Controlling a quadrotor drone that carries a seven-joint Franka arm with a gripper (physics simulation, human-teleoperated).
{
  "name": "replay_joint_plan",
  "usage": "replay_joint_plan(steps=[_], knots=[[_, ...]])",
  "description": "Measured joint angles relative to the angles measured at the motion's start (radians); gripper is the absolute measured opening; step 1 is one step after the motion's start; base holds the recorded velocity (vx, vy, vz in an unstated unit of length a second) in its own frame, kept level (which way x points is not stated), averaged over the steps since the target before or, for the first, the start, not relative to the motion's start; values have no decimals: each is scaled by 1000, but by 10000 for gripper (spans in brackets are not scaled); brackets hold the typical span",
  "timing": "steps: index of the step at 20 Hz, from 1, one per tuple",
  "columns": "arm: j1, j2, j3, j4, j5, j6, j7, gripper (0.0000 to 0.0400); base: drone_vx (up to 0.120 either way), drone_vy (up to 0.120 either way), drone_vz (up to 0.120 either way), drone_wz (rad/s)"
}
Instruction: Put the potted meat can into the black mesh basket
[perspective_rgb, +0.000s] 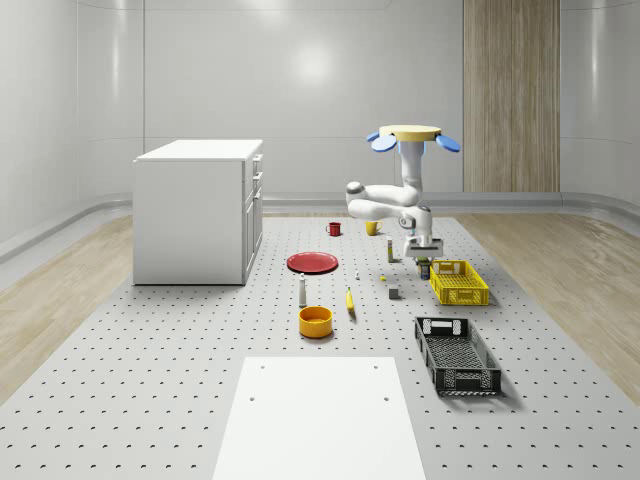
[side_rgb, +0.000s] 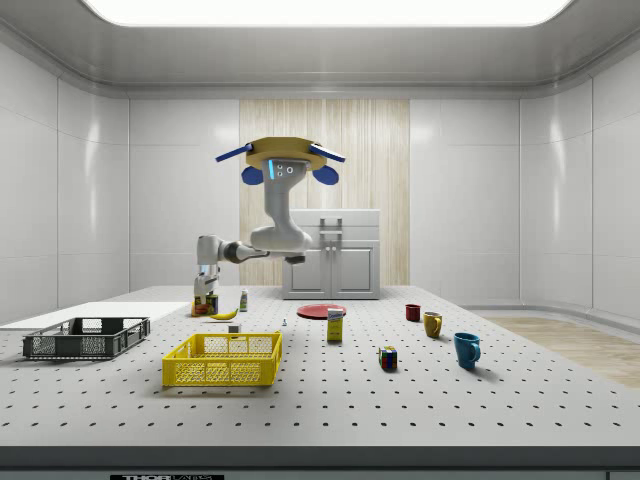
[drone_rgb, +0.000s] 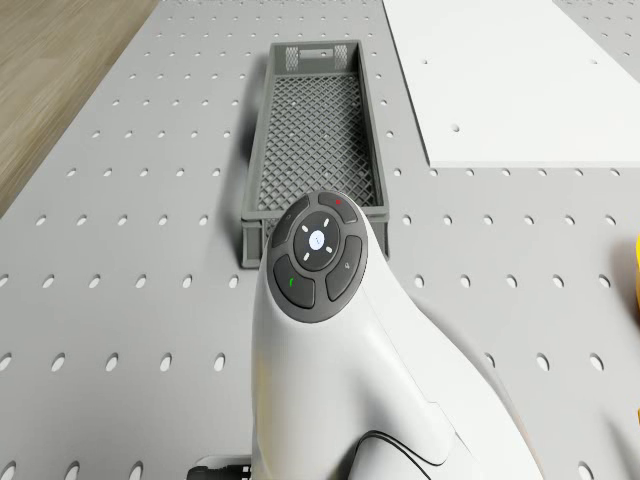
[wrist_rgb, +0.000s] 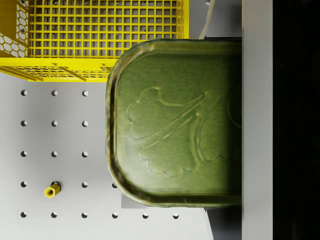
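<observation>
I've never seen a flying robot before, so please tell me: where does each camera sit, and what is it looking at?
Whole-scene view: high, off the robot, facing the hovering drone.
Side view: level with the table; drone, white arm and pincer.
Drone view: looks past the arm at the black mesh basket.
Wrist view: looks onto the olive-green potted meat can.
Whole-scene and wrist views share the yellow plastic basket.

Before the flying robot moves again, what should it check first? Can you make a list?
1. Is the hand around the potted meat can? Ok: the wrist view shows the can's lid right at the hand.
2. Is the can lifted off the table? Cannot tell.
3. Is the black mesh basket free to take the can? Ok: nothing lies in it.
4. Is the drone hovering? Ok: it floats above the table, near the yellow basket.
5. Is the yellow basket in the way? Ok: it sits close beside the hand, but not between the hand and the black basket.
</observation>
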Motion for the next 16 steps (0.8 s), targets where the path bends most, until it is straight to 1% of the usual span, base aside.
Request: replay_joint_plan(steps=[11,16], knots=[[-1,-5,1,0,2,5,1,286,120,0,0,0],[-2,-8,1,0,3,7,1,286,120,104,0,0]])
